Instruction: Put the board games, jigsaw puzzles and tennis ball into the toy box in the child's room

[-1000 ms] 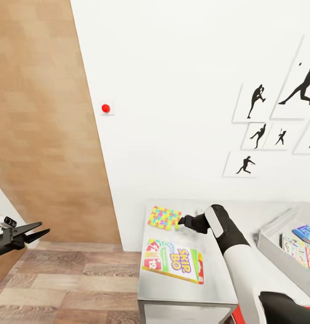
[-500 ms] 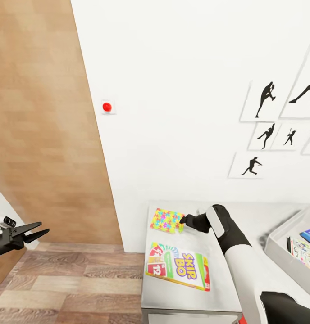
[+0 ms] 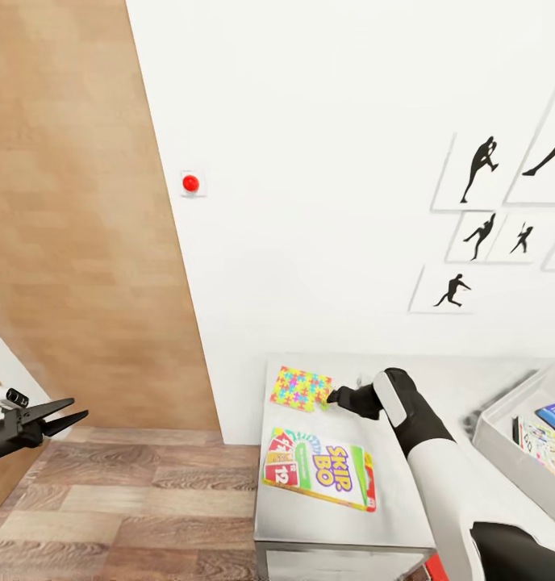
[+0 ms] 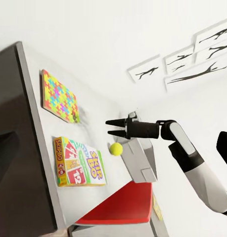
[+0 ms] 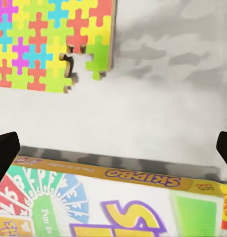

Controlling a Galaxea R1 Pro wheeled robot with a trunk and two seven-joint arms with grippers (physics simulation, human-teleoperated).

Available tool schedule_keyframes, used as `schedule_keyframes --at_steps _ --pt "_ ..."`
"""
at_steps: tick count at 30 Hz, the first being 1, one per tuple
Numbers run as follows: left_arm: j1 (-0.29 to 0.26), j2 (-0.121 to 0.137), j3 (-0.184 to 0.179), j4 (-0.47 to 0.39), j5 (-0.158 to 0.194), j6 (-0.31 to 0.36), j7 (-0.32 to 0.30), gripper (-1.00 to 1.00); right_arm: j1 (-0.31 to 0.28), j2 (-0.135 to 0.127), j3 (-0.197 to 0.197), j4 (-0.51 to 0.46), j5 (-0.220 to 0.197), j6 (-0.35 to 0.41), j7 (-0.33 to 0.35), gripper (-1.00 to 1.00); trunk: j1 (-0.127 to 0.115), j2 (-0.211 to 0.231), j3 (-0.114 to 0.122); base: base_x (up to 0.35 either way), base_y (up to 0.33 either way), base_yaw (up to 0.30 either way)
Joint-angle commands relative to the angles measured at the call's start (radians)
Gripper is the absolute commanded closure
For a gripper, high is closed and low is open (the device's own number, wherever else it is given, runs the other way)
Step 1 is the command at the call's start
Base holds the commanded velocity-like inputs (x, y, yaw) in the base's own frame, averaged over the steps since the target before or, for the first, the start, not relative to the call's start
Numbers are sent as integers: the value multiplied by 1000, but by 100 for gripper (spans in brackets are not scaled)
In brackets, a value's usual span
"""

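Observation:
On the light grey table [image 3: 390, 500], a multicoloured jigsaw puzzle [image 3: 300, 387] lies flat near the back left corner. My right gripper [image 3: 332, 395] hovers open just beside the puzzle's right edge. In the right wrist view the puzzle [image 5: 49, 44] lies beyond the wide-apart fingertips [image 5: 4, 148], and the green-yellow-red Skip-Bo board game [image 5: 118, 207] sits nearer. That game [image 3: 318, 468] lies toward the table's front. The toy box [image 3: 503, 440] stands at the right with printed game boxes [image 3: 545, 440] inside. The left wrist view shows the tennis ball [image 4: 115, 148] by the toy box [image 4: 140, 168], below my right gripper [image 4: 109, 127].
My left gripper [image 3: 68, 413] hangs open over the wood-plank floor [image 3: 148, 500], far left of the table. A white wall with black silhouette sports pictures [image 3: 479, 169] and a red button [image 3: 190, 183] rises behind the table. A wood-panelled surface [image 3: 76, 242] stands at the left.
The view has turned slightly, sliding the wall pictures and table rightward. My right gripper stays open at the puzzle's edge. The left arm has not moved.

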Motion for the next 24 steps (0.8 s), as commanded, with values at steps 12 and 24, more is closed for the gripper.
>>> schedule_keyframes --at_steps 12,24 --pt "0 0 -1 0 0 11 -4 -100 0 -25 -3 23 -12 12 -33 -100 0 -2 -22 -30 0 0" --pt "-1 0 -1 0 0 11 -4 -100 3 -27 -3 24 -12 16 -39 -100 0 -2 -42 -49 40 0"
